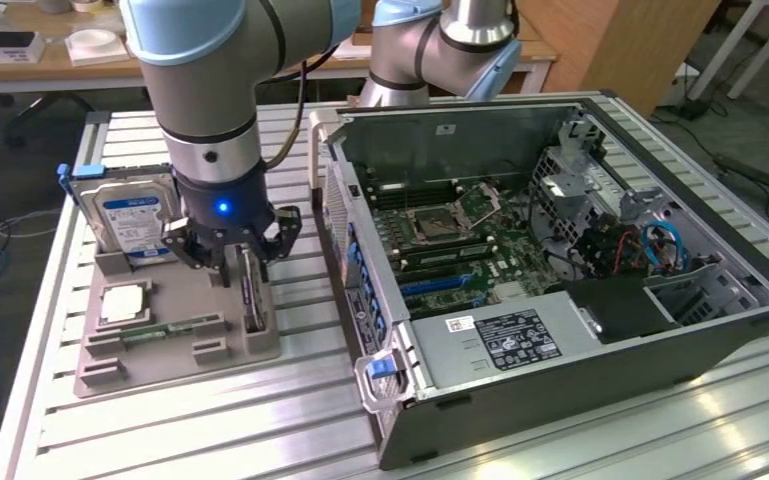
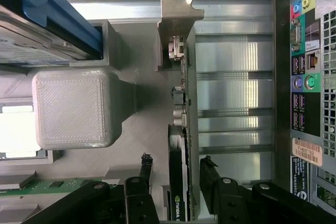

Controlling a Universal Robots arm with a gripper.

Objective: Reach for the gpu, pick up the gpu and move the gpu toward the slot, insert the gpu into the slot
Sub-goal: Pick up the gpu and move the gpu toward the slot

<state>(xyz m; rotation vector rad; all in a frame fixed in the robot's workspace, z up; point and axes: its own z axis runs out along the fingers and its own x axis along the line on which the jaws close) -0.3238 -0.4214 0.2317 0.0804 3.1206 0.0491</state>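
Parts crowd the gpu (image 1: pixel 255 300) on the grey holder tray (image 1: pixel 224 355). A blue-labelled hard drive (image 1: pixel 128 222) stands upright toward the exterior view's left. A square processor chip (image 1: pixel 124 302) lies flat nearer the camera, with a slim memory stick (image 1: pixel 171 328) just beside it. The card stands on edge in a groove of the tray, on the side nearest the computer case (image 1: pixel 598 330).

The hand (image 1: pixel 240 262) hangs right over the card. Its two dark fingers (image 2: pixel 207 171) straddle the upper edge, parted, with a gap showing on at least one side, so it grips nothing.

The case lies open on its side just beside the tray. Its rear wall rises between the card and the motherboard (image 1: pixel 491 250), where the slot (image 1: pixel 435 287), a long narrow blue connector, runs across the board. In the wrist view a rounded grey block (image 2: pixel 73 108) of the tray sits near the card.

The tray is matte, layered printed plastic. The bench (image 1: pixel 157 440) is ribbed silvery aluminium. The card's bracket (image 2: pixel 176 24) is bent bare metal with a hooked end.
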